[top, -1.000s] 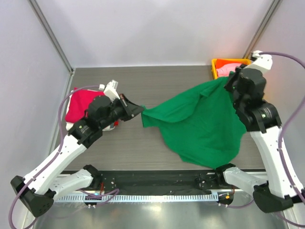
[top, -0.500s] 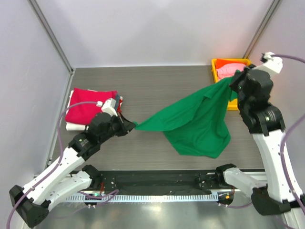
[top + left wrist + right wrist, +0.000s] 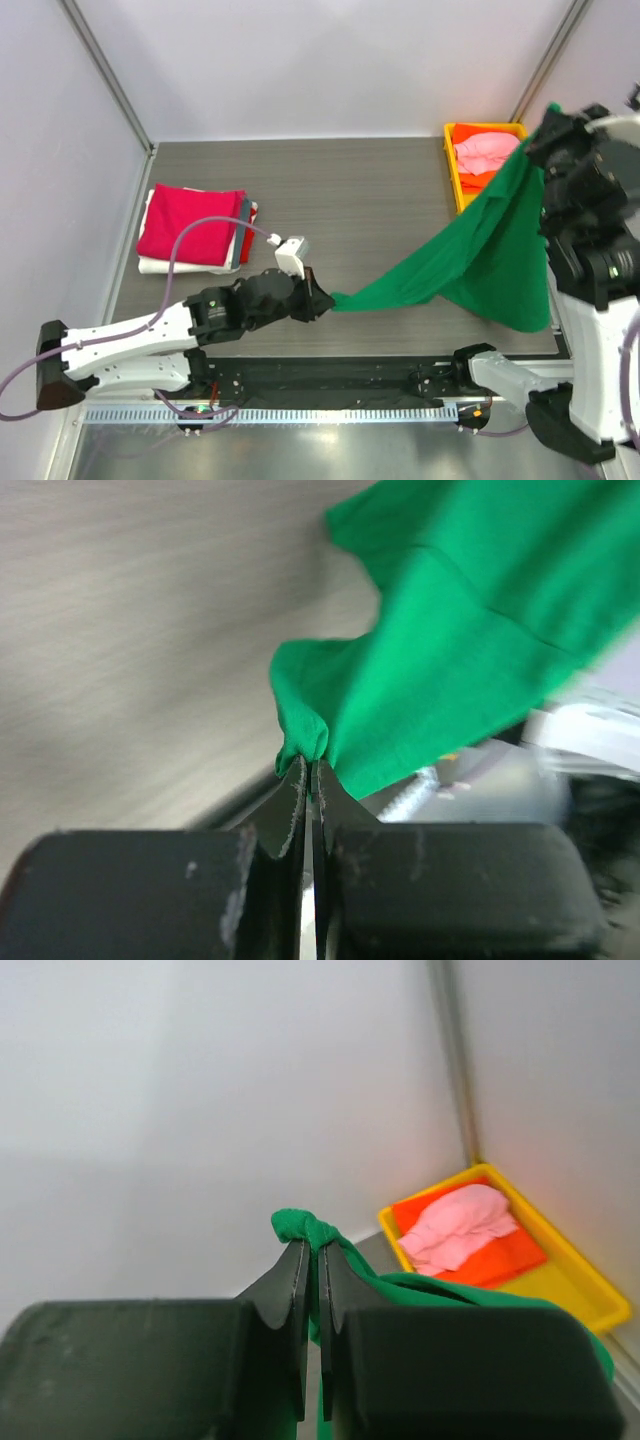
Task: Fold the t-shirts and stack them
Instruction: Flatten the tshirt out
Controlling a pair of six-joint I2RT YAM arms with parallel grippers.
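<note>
The bright green t-shirt (image 3: 470, 265) hangs stretched between my two grippers above the right half of the table. My left gripper (image 3: 322, 302) is shut on one corner of it (image 3: 305, 730) low near the front edge. My right gripper (image 3: 540, 125) is shut on another bunched edge (image 3: 305, 1228) raised high at the right. A folded stack with the crimson shirt (image 3: 190, 225) on top, over white, grey and red layers, lies at the left. A pink shirt (image 3: 485, 150) and an orange one (image 3: 470, 183) lie in the yellow tray (image 3: 452, 172); they also show in the right wrist view (image 3: 465, 1225).
The yellow tray (image 3: 585, 1290) stands at the back right corner against the wall. Metal frame posts (image 3: 105, 75) rise at the back corners. The dark rail (image 3: 330, 380) with the arm bases runs along the front edge.
My left gripper has moved right and toward the front edge, pulling its corner down. My right gripper has risen and moved right, lifting the green shirt off the table so it hangs taut.
</note>
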